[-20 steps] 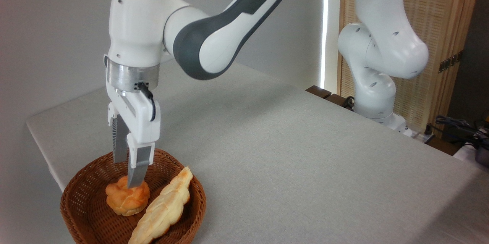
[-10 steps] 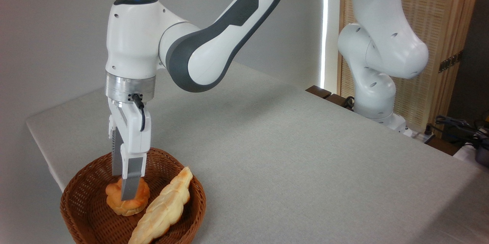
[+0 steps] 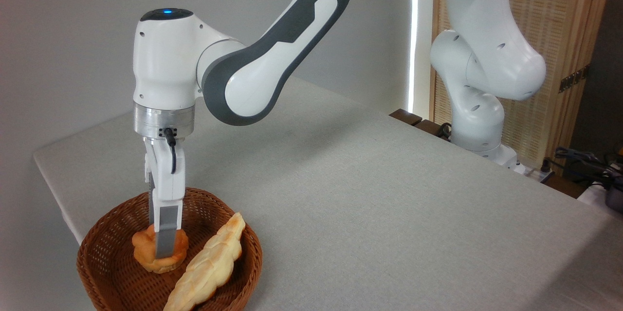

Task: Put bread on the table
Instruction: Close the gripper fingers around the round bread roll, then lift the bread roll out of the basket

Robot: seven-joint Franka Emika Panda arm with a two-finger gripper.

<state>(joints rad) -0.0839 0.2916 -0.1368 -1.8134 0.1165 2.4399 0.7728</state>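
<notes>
The table (image 3: 370, 194) spreads grey beneath my arm (image 3: 253, 72). At its near left corner sits the wicker basket (image 3: 97, 272), holding the long loaf (image 3: 209, 267) and, a small gap away on the left, the bread (image 3: 146, 252), round, no clear long axis. My gripper (image 3: 163, 250) points straight down, fingers (image 3: 165, 233) around the bun; whether they clamp it I cannot tell.
</notes>
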